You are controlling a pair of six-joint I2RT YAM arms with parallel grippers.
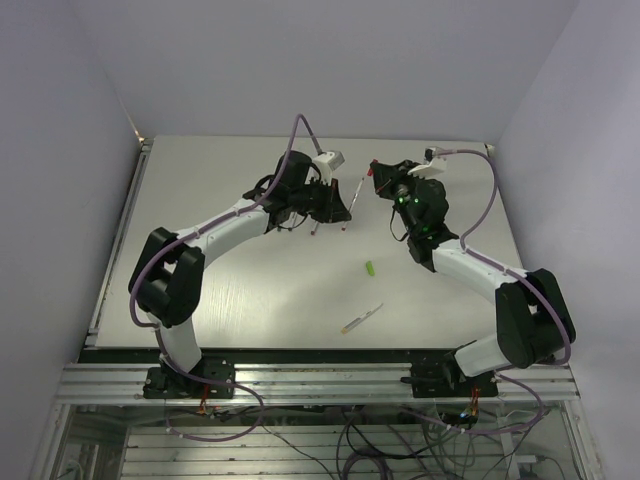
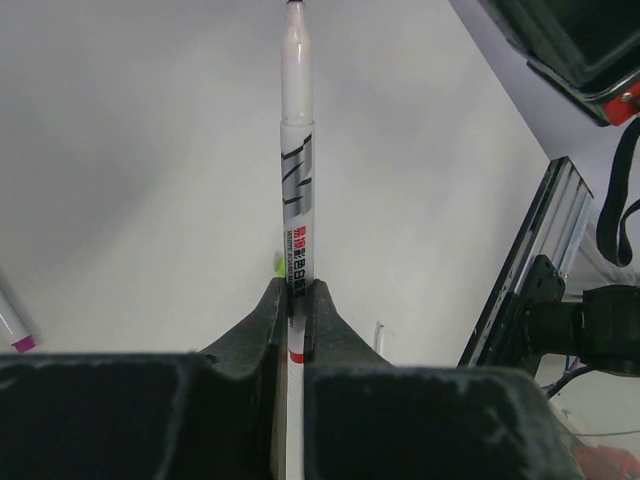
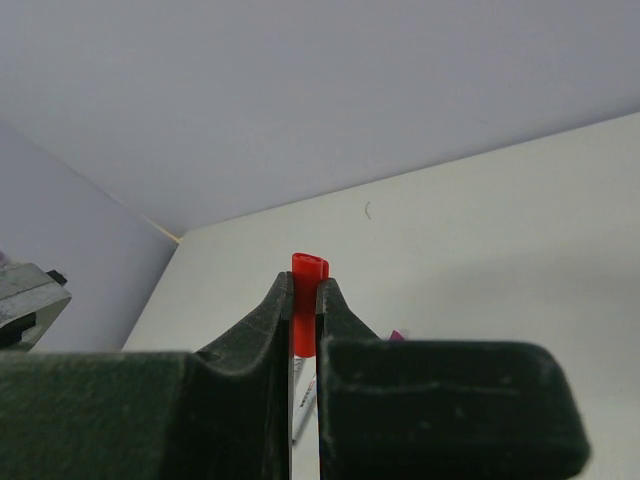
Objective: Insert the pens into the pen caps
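My left gripper (image 1: 343,208) (image 2: 295,290) is shut on a white-grey pen (image 1: 352,200) (image 2: 297,170), which sticks straight out past the fingertips above the table; a red band shows between the jaws. My right gripper (image 1: 380,180) (image 3: 305,285) is shut on a red pen cap (image 1: 372,168) (image 3: 308,290), its open end poking above the fingertips. The two grippers face each other at the table's far middle, a short gap apart. A second pen (image 1: 318,218) with a purple tip (image 2: 20,340) lies under the left gripper.
A light green cap (image 1: 369,268) (image 2: 277,265) lies mid-table. Another pen (image 1: 362,318) with an orange tip lies near the front edge. The table's metal rail (image 2: 540,250) runs along the near side. Walls close in at the back and on both sides.
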